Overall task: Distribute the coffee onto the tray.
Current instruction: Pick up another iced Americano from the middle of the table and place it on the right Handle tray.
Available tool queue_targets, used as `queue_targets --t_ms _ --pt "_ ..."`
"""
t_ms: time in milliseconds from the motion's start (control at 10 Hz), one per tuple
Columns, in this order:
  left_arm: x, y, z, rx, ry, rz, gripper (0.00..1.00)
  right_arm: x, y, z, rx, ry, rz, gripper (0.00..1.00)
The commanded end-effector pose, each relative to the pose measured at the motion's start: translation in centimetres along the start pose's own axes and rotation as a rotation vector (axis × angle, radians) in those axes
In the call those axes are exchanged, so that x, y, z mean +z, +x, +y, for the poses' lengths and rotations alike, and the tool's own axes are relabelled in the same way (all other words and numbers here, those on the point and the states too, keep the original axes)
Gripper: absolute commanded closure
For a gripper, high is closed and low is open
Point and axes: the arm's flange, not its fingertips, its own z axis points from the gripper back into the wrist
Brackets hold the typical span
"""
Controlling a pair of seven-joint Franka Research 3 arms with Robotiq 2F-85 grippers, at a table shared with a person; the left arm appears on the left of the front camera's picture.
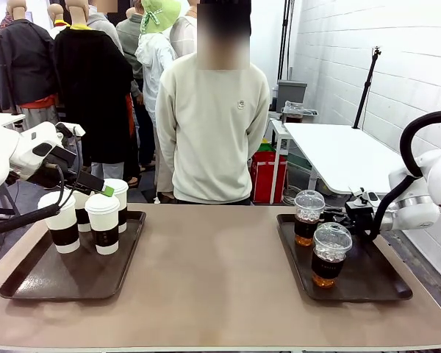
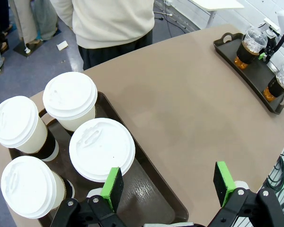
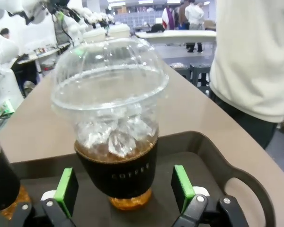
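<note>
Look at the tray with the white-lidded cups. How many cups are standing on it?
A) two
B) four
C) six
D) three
B: the left wrist view shows four white-lidded cups standing together on the dark tray, while the two clear dome-lidded cups sit on the other tray across the table.

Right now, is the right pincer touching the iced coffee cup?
Apart. The right wrist view shows the right pincer open, its green pads clear of the iced coffee cup.
</note>
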Motion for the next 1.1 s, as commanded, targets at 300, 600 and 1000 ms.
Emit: queue_targets --t_ms 300,600,1000 --pt "-0.2 0.0 0.3 0.003 -0.014 -0.008 0.00 5.0 1.7 1.4 -0.023 -0.118 0.025 0.00" --pt "-0.2 0.0 0.3 0.003 -0.014 -0.008 0.00 6.0 1.5 0.8 0.000 -0.100 0.023 0.00" --pt "-0.2 0.0 0.3 0.003 -0.014 -0.008 0.00 6.0 1.5 0.8 0.000 -0.100 0.023 0.00"
